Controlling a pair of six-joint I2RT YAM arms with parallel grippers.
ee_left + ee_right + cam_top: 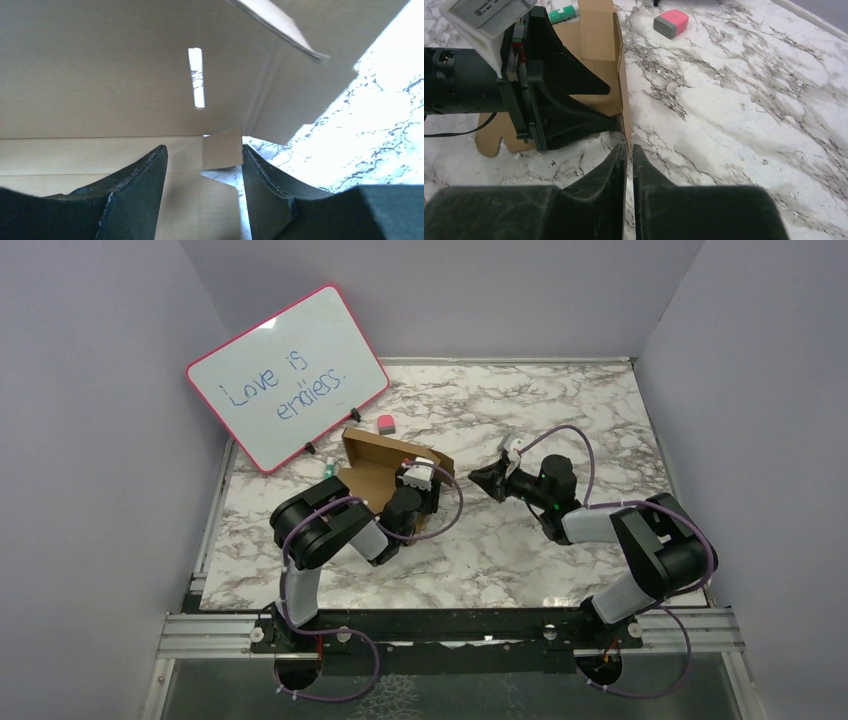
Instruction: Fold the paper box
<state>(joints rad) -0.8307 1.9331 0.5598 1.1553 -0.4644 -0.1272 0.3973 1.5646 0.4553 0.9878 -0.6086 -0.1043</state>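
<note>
- Lying partly folded on the table (560, 420), the paper box (372, 462) is entered by the left gripper (202, 152), spread wide.
- The right gripper (628, 148) is narrowed to a slit, empty, near it.

We find open marble table (580, 410) across the right half and far side, while on the left the leaning whiteboard (288, 377), the eraser (385, 423) near its foot and the paper box (375, 462) with raised flaps, the left gripper (203, 148) inside it and the right gripper (629, 148) at its right edge, block the way.
</note>
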